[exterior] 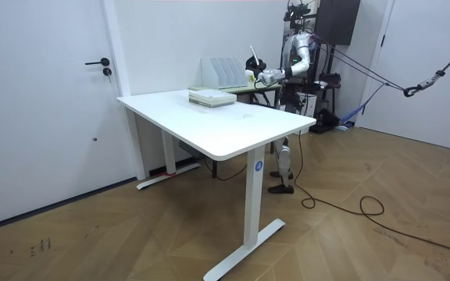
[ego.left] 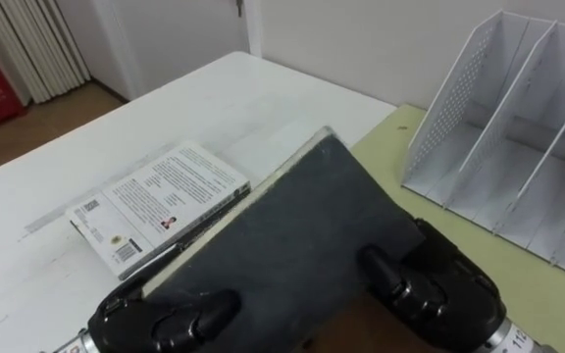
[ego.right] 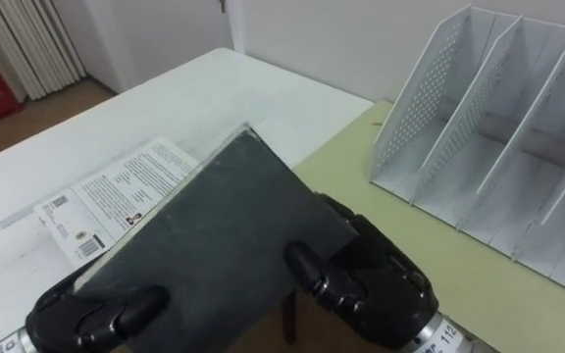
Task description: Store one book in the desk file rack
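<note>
Holding a dark book point(ego.left: 292, 226) between both hands, I have it lifted clear of the white bench point(ego.left: 214, 98), its cover facing up toward me and its far corner pointing away from my body. My left hand point(ego.left: 160, 319) grips the near left edge and my right hand point(ego.left: 435, 289) grips the near right edge; on each side the fingers point(ego.left: 381, 267) are curled over the cover, the left ones closed tight on the book and the right ones still closing, with the rest of them hidden beneath it. Just under the book's left side, a second book point(ego.left: 160, 201) lies flat on the white bench, with its printed back cover up. Ahead and to my right stands the file rack point(ego.left: 518, 127), white with perforated side walls and slanted dividers, resting on a pale green bench point(ego.left: 400, 147) that butts against the white one. Its compartments face me with nothing in them that I can make out. The dark book is near the rack but apart from it, hanging over the seam where the two benches meet. From across the room I am seen standing upright at the far end of the white bench, beside the rack, arms raised in front of my chest.
</note>
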Motion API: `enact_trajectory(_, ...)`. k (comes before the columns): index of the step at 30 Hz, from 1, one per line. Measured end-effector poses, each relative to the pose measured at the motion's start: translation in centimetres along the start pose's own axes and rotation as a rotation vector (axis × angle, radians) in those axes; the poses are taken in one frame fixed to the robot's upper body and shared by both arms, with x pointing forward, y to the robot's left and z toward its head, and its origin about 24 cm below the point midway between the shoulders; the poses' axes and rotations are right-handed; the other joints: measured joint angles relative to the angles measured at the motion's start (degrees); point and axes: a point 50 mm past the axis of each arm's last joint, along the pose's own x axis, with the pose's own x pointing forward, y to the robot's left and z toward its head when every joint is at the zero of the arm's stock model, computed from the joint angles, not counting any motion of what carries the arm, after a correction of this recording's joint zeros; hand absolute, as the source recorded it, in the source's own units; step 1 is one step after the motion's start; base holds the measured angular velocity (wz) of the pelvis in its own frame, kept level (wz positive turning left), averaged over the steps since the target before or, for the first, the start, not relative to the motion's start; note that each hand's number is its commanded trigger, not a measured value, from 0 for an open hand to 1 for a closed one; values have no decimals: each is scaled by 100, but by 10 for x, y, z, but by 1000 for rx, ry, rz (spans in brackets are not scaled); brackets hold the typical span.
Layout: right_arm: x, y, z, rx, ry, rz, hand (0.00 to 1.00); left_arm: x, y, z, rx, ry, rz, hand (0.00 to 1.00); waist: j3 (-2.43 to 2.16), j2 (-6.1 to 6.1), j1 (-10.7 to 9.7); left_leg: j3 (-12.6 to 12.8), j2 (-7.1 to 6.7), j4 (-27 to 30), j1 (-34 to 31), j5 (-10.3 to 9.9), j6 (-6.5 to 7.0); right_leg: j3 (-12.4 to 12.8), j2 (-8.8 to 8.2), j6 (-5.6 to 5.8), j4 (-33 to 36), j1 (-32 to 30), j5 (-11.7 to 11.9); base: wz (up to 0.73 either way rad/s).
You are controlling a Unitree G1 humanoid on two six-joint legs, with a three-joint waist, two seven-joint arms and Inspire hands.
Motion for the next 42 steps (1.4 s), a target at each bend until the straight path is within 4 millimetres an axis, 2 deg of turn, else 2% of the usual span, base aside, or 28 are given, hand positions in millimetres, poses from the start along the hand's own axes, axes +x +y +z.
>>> enact_trajectory(13,0,0,0,3,-5,0,100,1,0,0,-9,6,-3,100,-2,-1,-7,-2,3,-4,9,-1,-1,-4,4,-1,0,7,1,0)
enact_trajectory(15,0,0,0,3,-5,0,100,1,0,0,-8,5,-5,13,-2,-2,-14,-6,4,0,9,-1,-1,-4,2,-1,0,10,1,0)
enact_trajectory(16,1,0,-1,3,-6,1,100,1,0,0,-8,5,-5,0,-2,-1,-11,-17,4,4,8,-1,-1,-2,1,-1,-1,13,1,0)
enact_trajectory(24,0,-1,3,-12,-29,-25,100,1,2,-3,28,19,62,0,4,-19,-50,-28,-6,0,9,0,0,-6,-1,0,-6,20,1,0)
enact_trajectory(30,-2,-7,13,-89,-39,-105,100,-11,8,-16,21,49,203,0,50,-110,-219,-6,-32,-18,14,0,-2,16,19,-2,-12,8,0,-1)
enact_trajectory(33,-3,-9,23,-167,-44,-180,100,-26,15,-38,-24,96,328,0,65,-160,-306,34,-30,-27,26,0,-2,31,21,-3,-19,3,1,-5)
enact_trajectory(35,-4,-12,30,-234,-60,-251,100,-34,17,-55,-51,135,413,0,48,-231,-352,114,-13,-42,43,-1,-4,104,35,-7,-19,-17,4,-14)
enact_trajectory(37,-4,-12,35,-295,-65,-305,100,-36,15,-62,-51,158,440,0,26,-267,-356,154,-4,-45,29,-3,-7,146,43,-12,-8,-54,10,-12)
enact_trajectory(42,8,-4,44,-532,-59,-402,100,-39,13,-91,-67,223,529,0,27,-263,-466,226,10,-111,124,-4,-12,235,69,-14,6,-72,20,-10)
